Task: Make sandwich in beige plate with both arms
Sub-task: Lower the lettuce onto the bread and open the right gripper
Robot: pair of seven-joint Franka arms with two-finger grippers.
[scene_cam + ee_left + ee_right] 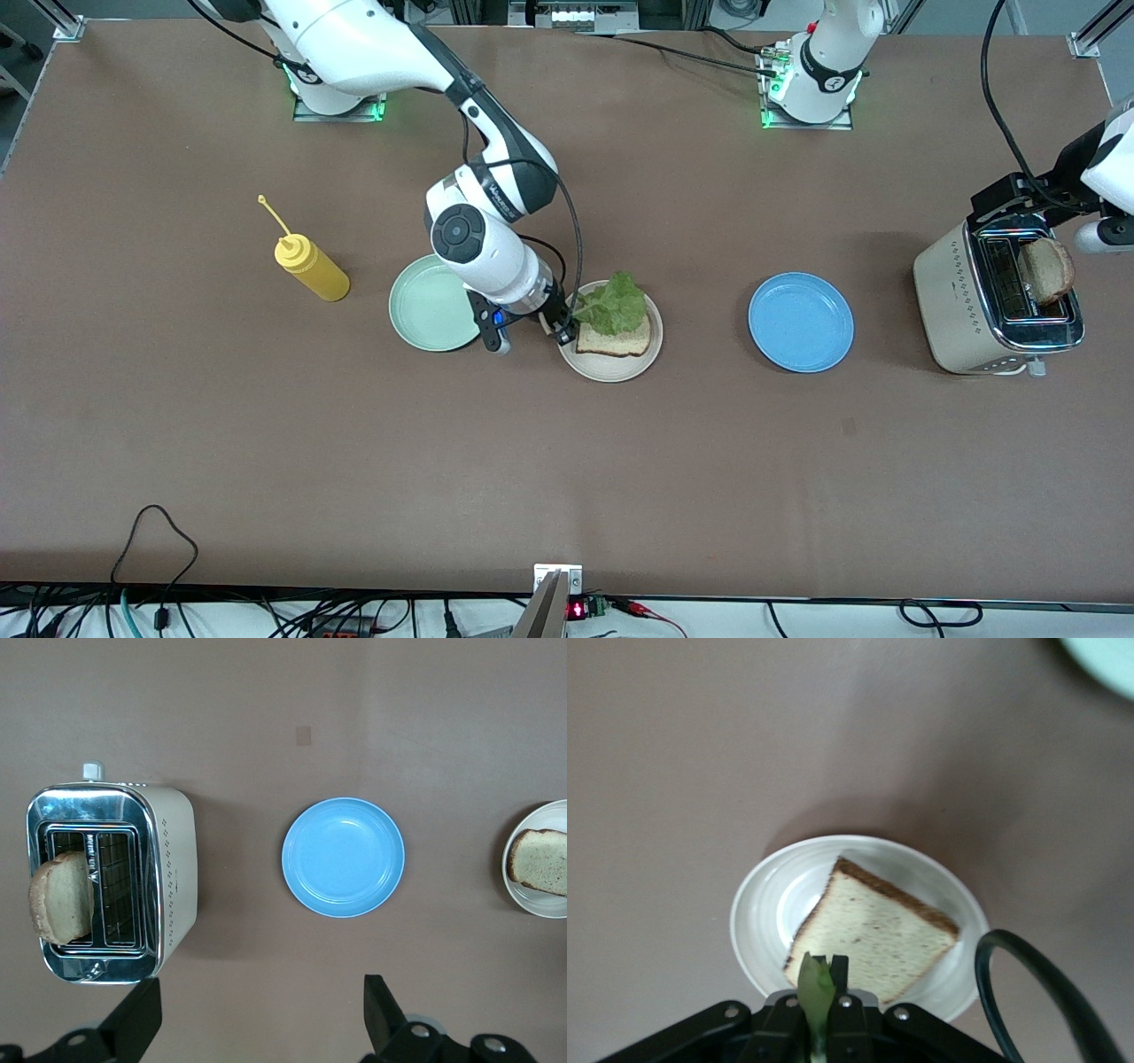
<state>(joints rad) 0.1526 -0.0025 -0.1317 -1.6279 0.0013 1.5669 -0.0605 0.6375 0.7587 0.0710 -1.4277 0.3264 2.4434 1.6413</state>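
The beige plate holds one tan bread slice. My right gripper is over the plate's edge toward the right arm's end, shut on the ruffled green lettuce leaf. The leaf spreads over the slice; I cannot tell whether it touches it. A second bread slice stands in the toaster. Above the toaster my left gripper is open, with nothing between its fingers.
A mint-green plate sits beside the beige one, under the right arm. A yellow squeeze bottle stands toward the right arm's end. A blue plate lies between the beige plate and the toaster.
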